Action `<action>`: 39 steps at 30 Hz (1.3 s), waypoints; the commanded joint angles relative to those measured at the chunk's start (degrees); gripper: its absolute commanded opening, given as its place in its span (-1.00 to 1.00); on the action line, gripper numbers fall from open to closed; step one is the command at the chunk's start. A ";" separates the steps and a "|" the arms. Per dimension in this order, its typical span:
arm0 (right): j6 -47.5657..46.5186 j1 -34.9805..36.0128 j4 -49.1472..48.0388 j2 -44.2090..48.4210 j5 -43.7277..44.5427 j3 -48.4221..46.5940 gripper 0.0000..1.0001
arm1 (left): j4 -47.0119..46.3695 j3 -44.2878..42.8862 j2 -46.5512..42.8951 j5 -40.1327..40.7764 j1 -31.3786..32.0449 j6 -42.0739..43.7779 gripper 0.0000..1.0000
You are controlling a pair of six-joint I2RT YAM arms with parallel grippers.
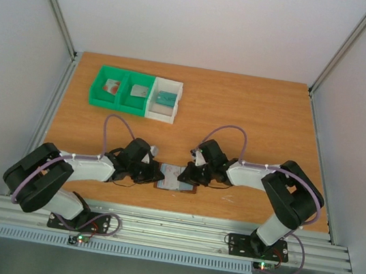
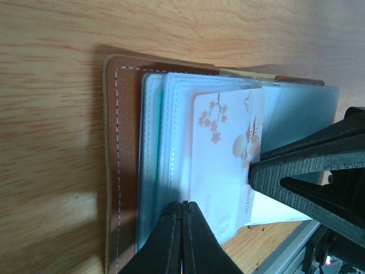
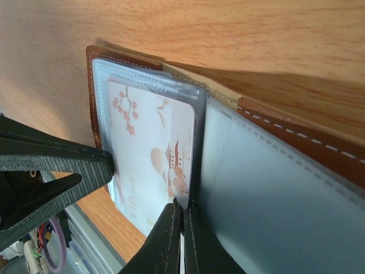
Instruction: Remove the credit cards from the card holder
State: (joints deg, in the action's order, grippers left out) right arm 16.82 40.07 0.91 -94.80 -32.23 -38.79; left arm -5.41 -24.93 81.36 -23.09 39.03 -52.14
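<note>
The brown card holder (image 1: 177, 178) lies open near the table's front edge, between both grippers. Its clear sleeves (image 2: 157, 142) are fanned out. A white credit card (image 2: 222, 154) with orange blossom print sits in the top sleeve, also seen from the other side (image 3: 148, 154). My left gripper (image 2: 182, 204) is shut, its tips pressing on the sleeves at the card's left edge. My right gripper (image 3: 182, 204) is shut with the card's right edge running in between its tips. Each gripper also shows in the other's wrist view, the right fingers (image 2: 285, 171) and the left fingers (image 3: 85, 165).
A green two-compartment bin (image 1: 118, 90) and a white bin (image 1: 164, 100) stand at the back left, each compartment with a small card in it. The table's front edge and metal rail (image 1: 169, 231) run just in front of the holder.
</note>
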 commanded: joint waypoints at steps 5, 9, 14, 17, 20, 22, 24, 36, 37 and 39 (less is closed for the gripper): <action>-0.92 -0.70 3.68 6.15 1.73 2.57 -0.98 | 1.03 1.86 1.02 3.07 0.26 -0.28 -0.93; -2.36 -0.91 8.93 9.69 3.64 1.85 -0.98 | 1.69 1.03 0.71 2.34 0.20 -0.30 -0.93; -3.94 -1.11 13.42 14.04 5.95 0.66 -0.98 | 3.54 0.24 -1.33 2.61 0.25 -0.04 -0.93; -5.10 -1.06 16.56 16.81 7.91 -0.13 -0.98 | 3.77 0.01 -2.64 2.28 0.19 -0.77 -0.93; -5.11 -1.10 18.71 19.81 8.71 -0.58 -0.98 | 3.78 -0.87 -4.68 0.59 0.25 -1.74 -0.88; -4.39 -1.05 19.05 21.45 8.24 -0.64 -0.98 | 4.49 -1.57 -7.60 -0.15 0.20 -2.57 -0.79; -3.45 -1.05 18.70 23.01 6.72 -0.66 -0.98 | 4.50 -2.31 -10.69 -1.18 0.23 -3.21 -0.69; 6.12 -1.06 5.52 32.92 -3.92 2.01 -0.98 | -7.46 -1.15 -24.39 -6.23 0.34 -10.34 -0.10; 7.04 -1.04 4.32 33.74 -4.36 2.21 -0.98 | -9.36 -0.49 -25.04 -6.59 0.28 -11.04 -0.06; 8.78 -1.05 2.25 35.55 -4.84 2.71 -0.98 | -13.44 0.90 -25.84 -7.32 0.33 -12.87 -0.01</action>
State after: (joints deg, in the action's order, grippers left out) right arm 20.47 39.20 10.26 -62.41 -33.65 -37.04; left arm -7.64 -26.06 57.67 -27.70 39.05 -61.36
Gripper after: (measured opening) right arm 0.013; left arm 0.478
